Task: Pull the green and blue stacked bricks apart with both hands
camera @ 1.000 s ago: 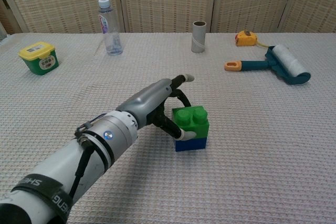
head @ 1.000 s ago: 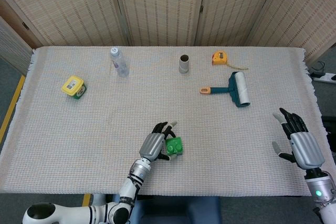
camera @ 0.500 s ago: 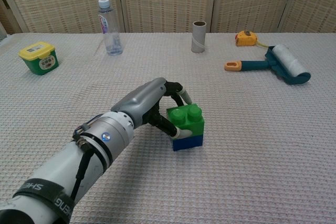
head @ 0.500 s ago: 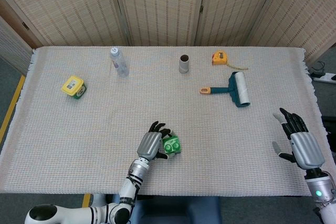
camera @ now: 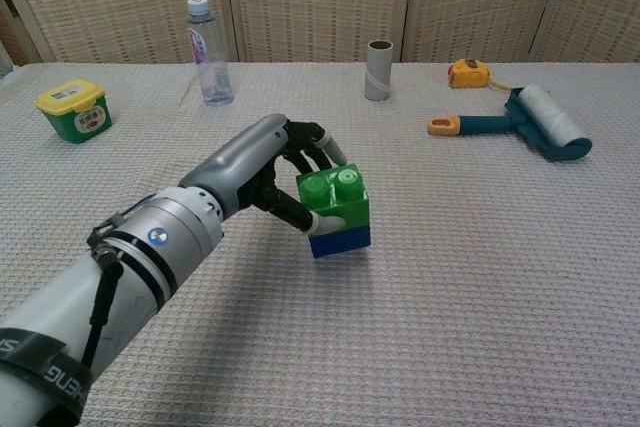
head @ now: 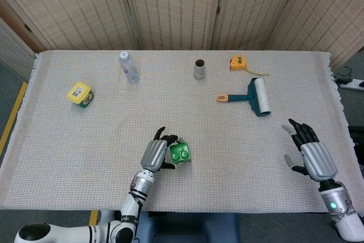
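A green brick (camera: pixel 333 196) is stacked on a blue brick (camera: pixel 340 240), the pair tilted and lifted a little off the cloth. My left hand (camera: pixel 262 169) holds the stack from its left side, fingers curled over the green top and thumb low on the green brick. In the head view the same left hand (head: pixel 154 155) holds the green brick (head: pixel 181 153) near the table's front middle; the blue one is hidden beneath. My right hand (head: pixel 311 156) hovers open at the front right, fingers spread, well away from the stack. The chest view does not show it.
Along the back stand a water bottle (head: pixel 129 68), a cardboard tube (head: pixel 198 69) and a yellow tape measure (head: pixel 238 62). A teal lint roller (head: pixel 255 97) lies right of centre. A yellow-green box (head: pixel 79 94) sits at the left. A woven cloth (head: pixel 85 140) covers the table.
My left hand closed around the stacked bricks, lifted them and carried them slightly left, tilting them. My right hand moved a little left and inward, staying open.
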Tool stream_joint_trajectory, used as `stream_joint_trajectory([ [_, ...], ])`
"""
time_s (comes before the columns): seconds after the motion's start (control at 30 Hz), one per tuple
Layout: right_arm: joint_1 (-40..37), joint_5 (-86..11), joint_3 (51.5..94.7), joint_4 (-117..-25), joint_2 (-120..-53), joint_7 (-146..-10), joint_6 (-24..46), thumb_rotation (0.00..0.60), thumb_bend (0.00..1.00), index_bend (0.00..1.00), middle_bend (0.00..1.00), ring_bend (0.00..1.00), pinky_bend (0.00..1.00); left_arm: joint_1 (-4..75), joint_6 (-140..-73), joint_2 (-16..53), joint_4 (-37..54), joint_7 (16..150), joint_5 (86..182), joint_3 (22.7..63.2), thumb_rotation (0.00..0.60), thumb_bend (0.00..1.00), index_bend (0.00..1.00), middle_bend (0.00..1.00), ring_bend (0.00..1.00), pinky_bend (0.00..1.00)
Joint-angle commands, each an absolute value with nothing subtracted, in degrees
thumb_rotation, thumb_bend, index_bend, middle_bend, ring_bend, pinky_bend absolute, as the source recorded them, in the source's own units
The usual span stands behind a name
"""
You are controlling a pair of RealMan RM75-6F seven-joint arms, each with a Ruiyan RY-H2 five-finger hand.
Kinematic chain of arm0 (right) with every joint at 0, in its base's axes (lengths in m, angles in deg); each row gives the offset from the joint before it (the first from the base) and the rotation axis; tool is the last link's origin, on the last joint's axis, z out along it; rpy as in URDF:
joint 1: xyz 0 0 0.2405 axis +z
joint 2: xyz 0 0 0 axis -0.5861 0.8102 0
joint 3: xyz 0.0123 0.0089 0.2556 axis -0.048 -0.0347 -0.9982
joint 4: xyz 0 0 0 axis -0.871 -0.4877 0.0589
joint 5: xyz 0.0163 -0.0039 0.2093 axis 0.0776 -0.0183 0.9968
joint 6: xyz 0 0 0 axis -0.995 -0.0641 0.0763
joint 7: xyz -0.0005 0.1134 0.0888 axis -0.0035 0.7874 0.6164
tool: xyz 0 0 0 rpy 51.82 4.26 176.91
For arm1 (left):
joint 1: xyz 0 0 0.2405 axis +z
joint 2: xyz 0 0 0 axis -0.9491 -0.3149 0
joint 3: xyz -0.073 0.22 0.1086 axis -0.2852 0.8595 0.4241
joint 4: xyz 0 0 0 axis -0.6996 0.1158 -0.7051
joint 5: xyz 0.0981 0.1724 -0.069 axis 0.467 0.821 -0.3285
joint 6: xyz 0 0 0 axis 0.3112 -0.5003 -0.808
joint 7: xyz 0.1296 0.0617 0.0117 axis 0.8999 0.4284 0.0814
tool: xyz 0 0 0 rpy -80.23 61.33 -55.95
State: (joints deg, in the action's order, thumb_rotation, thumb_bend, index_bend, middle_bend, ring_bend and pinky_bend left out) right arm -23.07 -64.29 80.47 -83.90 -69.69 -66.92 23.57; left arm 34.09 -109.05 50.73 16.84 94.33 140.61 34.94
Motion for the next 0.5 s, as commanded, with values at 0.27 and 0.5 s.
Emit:
stream_joint_trajectory([
  [0.27, -13.87, -70.14, 80.25, -82.01, -70.01, -45.55, 16.84, 0.6, 0.46, 0.0, 0.0, 0.0, 0.0, 34.47, -108.5, 49.17, 17.42, 92.65, 139.68, 33.42, 0.6, 0.48, 0.75, 0.88, 0.37, 0.0],
  [0.5, -8.39, -69.0, 80.0, -77.29, -75.67, -32.38, 10.95, 0.6, 0.46, 0.0, 0.0, 0.0, 0.0, 34.71, -108.21, 48.09, 19.03, 91.71, 140.2, 34.01, 0.6, 0.48, 0.75, 0.88, 0.37, 0.0],
])
